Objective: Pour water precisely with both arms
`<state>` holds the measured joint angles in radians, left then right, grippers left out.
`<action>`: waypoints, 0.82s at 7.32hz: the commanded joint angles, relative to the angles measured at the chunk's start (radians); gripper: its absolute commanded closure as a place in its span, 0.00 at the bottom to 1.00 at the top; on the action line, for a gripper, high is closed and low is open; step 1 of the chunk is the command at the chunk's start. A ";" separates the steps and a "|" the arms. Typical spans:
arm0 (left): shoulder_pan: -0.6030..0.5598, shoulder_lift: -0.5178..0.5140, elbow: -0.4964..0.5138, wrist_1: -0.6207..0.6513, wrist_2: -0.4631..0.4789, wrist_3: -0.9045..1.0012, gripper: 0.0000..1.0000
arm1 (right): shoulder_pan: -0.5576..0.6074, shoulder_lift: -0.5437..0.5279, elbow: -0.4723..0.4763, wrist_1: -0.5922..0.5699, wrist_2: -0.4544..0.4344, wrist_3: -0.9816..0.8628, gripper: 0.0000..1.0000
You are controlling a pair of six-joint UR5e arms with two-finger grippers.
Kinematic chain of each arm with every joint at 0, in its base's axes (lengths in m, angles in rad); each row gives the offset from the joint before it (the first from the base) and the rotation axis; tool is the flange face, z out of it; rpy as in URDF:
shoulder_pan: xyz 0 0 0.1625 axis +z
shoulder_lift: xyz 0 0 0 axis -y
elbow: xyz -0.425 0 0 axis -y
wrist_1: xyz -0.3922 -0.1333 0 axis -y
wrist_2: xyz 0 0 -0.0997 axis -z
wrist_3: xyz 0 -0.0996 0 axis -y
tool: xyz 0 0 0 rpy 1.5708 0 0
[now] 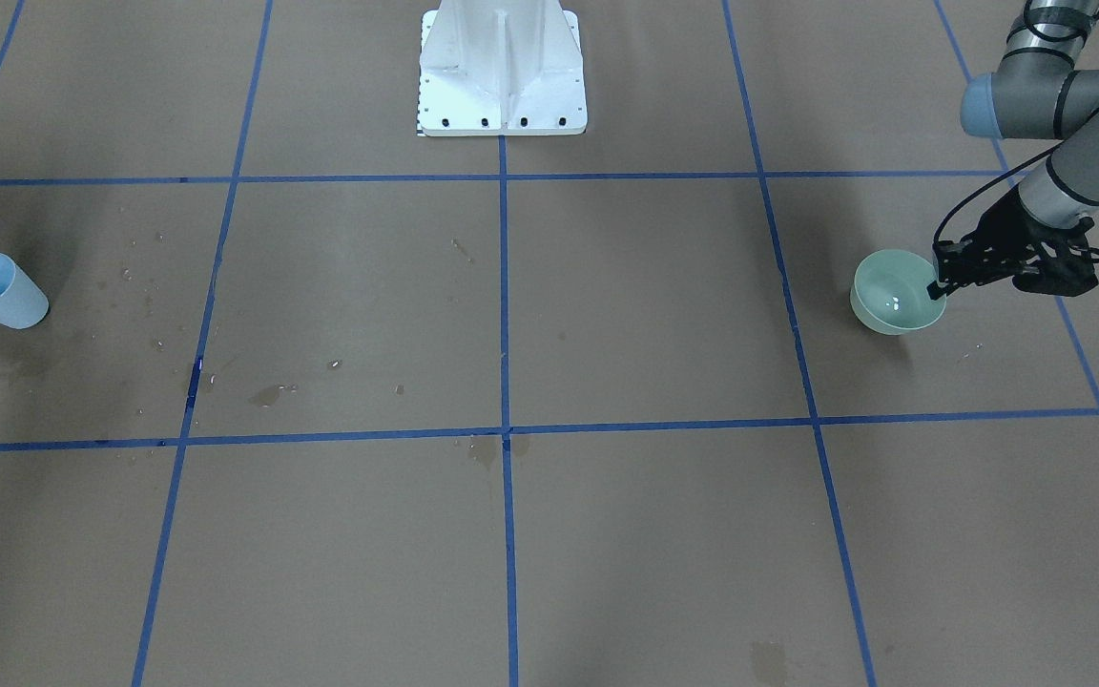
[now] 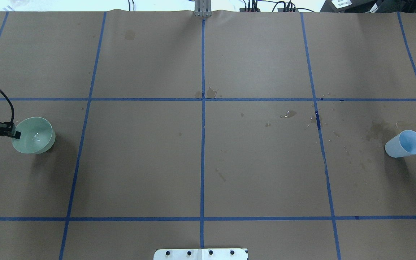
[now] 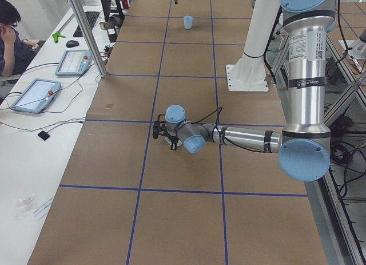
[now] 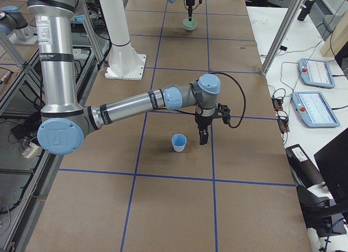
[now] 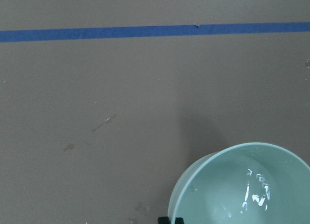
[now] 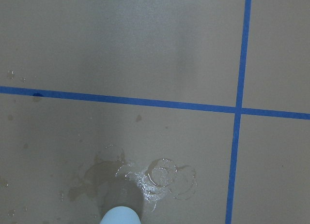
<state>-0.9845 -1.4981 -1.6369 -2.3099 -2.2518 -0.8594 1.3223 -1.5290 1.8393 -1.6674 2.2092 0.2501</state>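
Left arm (image 3: pixel 246 140) stretched out low and near-horizontal. Left gripper (image 1: pixel 937 287) pinched on green bowl (image 1: pixel 893 303) rim, water (image 5: pixel 254 197) glinting inside. Right arm (image 4: pixel 130 105) extended, right gripper (image 4: pixel 203 136) pointing down beside blue cup (image 4: pixel 179 142), can't tell its grip state. Arm label (image 3: pixel 301 47) too small to read.

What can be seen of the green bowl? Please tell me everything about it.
The green bowl is pale mint, round and smooth, plastic by its look. It stands upright on the brown paper-covered table at the robot's left end. A little clear water lies in it, showing only as white glints. The left claw pinches its rim.
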 commanded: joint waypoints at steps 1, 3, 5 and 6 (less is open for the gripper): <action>0.001 -0.001 0.003 -0.013 0.000 -0.009 0.08 | 0.000 0.001 -0.002 0.000 0.000 0.000 0.01; 0.003 -0.001 0.005 -0.013 0.001 -0.009 0.01 | 0.000 0.003 -0.009 0.002 0.000 0.000 0.01; 0.003 -0.002 0.006 -0.013 0.000 -0.004 0.01 | 0.000 0.004 -0.011 0.002 -0.005 0.000 0.01; 0.003 -0.002 0.005 -0.008 0.000 -0.003 0.01 | 0.000 0.003 -0.012 0.002 -0.003 0.000 0.01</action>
<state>-0.9818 -1.5000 -1.6313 -2.3214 -2.2517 -0.8646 1.3223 -1.5257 1.8289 -1.6659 2.2060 0.2500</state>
